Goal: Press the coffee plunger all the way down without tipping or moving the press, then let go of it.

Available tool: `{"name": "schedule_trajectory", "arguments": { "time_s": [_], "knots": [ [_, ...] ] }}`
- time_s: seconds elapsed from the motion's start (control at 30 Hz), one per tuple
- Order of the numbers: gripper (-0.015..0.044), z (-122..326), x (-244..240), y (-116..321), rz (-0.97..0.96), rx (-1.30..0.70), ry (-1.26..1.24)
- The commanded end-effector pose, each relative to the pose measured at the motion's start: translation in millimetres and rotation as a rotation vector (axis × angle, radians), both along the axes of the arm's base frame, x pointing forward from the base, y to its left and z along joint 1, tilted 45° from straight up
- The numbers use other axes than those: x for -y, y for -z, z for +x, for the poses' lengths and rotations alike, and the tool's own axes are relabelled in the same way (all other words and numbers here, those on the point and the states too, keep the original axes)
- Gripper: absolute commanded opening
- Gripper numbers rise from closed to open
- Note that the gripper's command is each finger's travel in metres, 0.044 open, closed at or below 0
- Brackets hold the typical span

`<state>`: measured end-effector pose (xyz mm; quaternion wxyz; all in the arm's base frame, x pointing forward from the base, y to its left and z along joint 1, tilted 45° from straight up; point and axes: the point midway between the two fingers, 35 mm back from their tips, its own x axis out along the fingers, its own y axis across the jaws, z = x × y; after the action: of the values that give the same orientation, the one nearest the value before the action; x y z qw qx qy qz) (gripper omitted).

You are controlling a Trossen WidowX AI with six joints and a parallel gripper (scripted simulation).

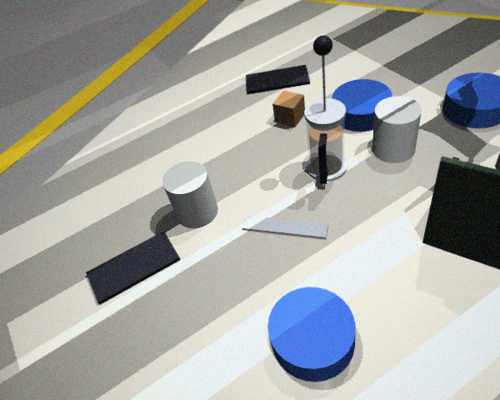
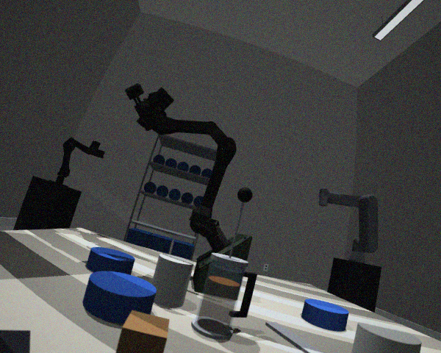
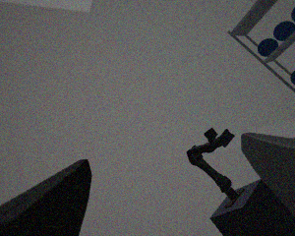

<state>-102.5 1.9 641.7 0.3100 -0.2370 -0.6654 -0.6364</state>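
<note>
- On my top view, from the left: a dark flat slab, a grey cylinder, a pale flat strip, and a brown box just beside the coffee press.
- Right of the press stand a blue disc and another grey cylinder, both near it; nothing covers the knob.
- My arm rises behind the table and reaches high to the left.
- The gripper is raised well above the press with its fingers spread wide, holding nothing, facing the wall.
- The press stands upright mid-table, its rod vertical, the knob up and the handle towards the near edge.
</note>
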Motion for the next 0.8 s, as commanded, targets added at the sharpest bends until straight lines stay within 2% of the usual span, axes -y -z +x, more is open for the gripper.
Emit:
{"name": "schedule_trajectory", "arguments": {
  "time_s": [0.0,0.1,0.2,0.4,0.6,0.77],
  "knots": [
    [0.0426,0,3,1,0.006,0.002,-0.007],
    [0.044,-3,27,6,0.063,0.02,-0.071],
    [0.044,1,71,17,0.168,0.039,-0.191],
    [0.044,37,149,47,0.407,0.012,-0.413],
    [0.044,105,208,84,0.637,-0.071,-0.631],
    [0.044,177,233,124,0.835,-0.187,-0.79]
  ]
}}
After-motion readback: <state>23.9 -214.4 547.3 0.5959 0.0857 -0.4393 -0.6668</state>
